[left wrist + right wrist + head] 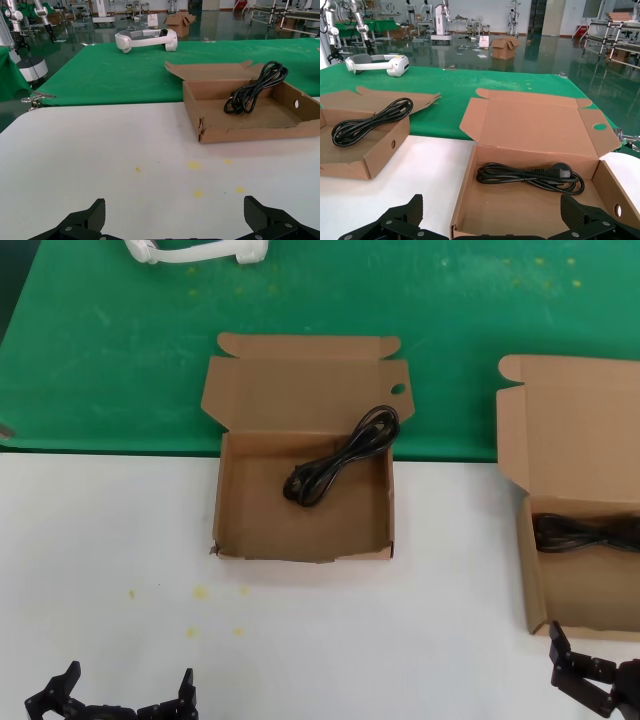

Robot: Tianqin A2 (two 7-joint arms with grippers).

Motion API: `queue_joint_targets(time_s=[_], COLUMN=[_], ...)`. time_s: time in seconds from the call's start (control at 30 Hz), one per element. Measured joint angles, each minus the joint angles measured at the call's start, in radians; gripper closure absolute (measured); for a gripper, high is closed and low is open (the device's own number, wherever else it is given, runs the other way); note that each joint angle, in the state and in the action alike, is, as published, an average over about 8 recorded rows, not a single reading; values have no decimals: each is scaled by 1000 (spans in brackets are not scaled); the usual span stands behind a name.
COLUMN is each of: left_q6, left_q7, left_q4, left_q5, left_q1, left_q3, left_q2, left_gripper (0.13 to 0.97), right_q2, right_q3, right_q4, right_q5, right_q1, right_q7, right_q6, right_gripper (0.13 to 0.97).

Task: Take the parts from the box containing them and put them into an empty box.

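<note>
Nearest the robot, both grippers hang low over the white surface (110, 540) with jaws spread and nothing in them: the left gripper (118, 702) at the near left, the right gripper (590, 680) at the near right, just in front of the right box (520, 490).

That right box sits directly beyond the right gripper, lid up, with one black cable (585, 533) lying along its back wall; this cable is close ahead of the open right gripper and not yet touched.

Farther off, at the centre, the centre box (228, 502) with the oval hole in its lid already holds one coiled cable (340, 462), its far end resting on the back corner. It is well apart from both grippers.

Judging from this, the task looks partly done: one cable moved, at least one left to lift out.

Beyond, a white headset (200, 250) lies on green cloth (100, 340).
</note>
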Motion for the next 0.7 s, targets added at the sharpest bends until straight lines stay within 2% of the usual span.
queue_joint_targets(time_s=[0.7], left_q6=[0], left_q7=[0], left_q4=[0], left_q5=[0], left_q1=[0], left_q3=[0], left_q2=[0], left_gripper=[132], right_q2=[0], right_q3=[0], right_q4=[0], right_q5=[0], right_q1=[0], right_q7=[0], right_q6=[0], right_gripper=[129])
